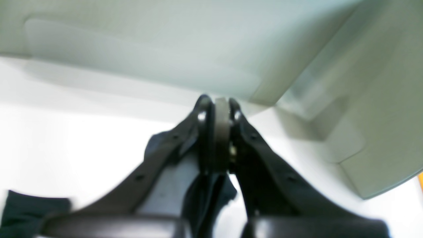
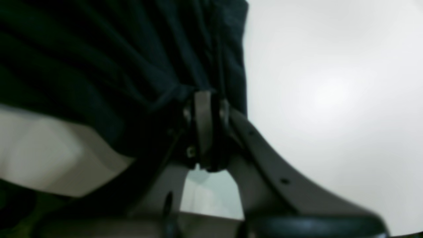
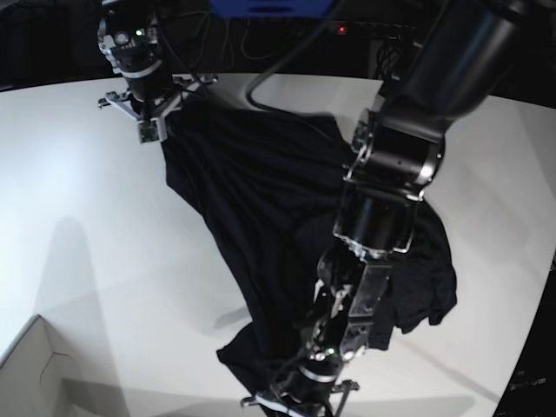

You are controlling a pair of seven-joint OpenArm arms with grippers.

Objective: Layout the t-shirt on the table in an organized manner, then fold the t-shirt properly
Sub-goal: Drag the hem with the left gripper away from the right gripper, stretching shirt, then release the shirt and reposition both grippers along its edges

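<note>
The black t-shirt [image 3: 261, 200] lies spread in a rumpled diagonal across the white table [image 3: 87, 217], bunched at the right. My right gripper [image 3: 156, 130] is at the far left end of the shirt. In the right wrist view it [image 2: 203, 96] is shut on a pinch of black cloth [image 2: 115, 59]. My left gripper [image 3: 291, 404] is at the near edge of the shirt. In the left wrist view it [image 1: 221, 102] is shut, with dark shirt cloth [image 1: 205, 195] caught between its fingers over the table [image 1: 66, 138].
A pale cardboard box corner [image 3: 35, 373] sits at the near left of the table and fills the top of the left wrist view [image 1: 165, 49]. Dark cables and gear stand behind the table's far edge [image 3: 261, 35].
</note>
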